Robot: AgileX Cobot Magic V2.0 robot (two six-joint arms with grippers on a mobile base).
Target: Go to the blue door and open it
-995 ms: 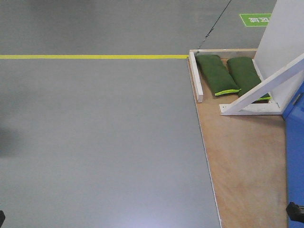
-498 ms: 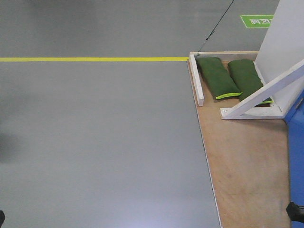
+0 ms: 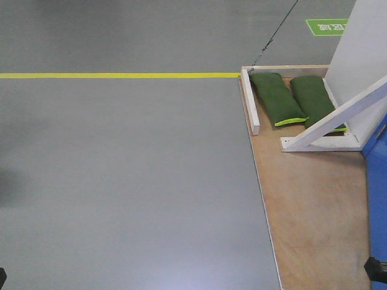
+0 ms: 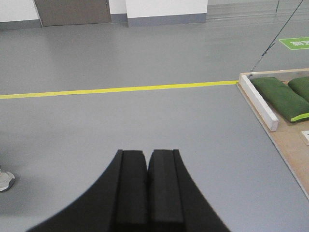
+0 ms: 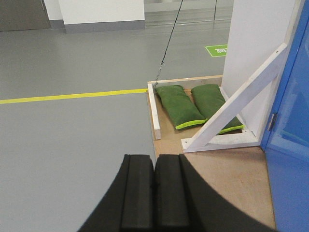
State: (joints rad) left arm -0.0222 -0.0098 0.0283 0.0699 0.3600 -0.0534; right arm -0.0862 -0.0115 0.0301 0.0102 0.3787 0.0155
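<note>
- two hands first: what state?
- left hand (image 4: 147,154) and right hand (image 5: 154,158) both pressed together, holding nothing.
- and the blue door (image 5: 289,183)?
- close on the right, along the plywood board (image 3: 314,205), beside the white brace (image 5: 231,104). it looks stiff, glossy and likely heavy. no handle shows yet, and that's the place to grip. green sandbags (image 5: 181,108) lie beyond.

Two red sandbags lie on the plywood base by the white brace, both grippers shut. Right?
No: the sandbags are green, not red; the right wrist view shows it. They do lie on the plywood base by the white brace, with the left gripper and right gripper shut.
</note>
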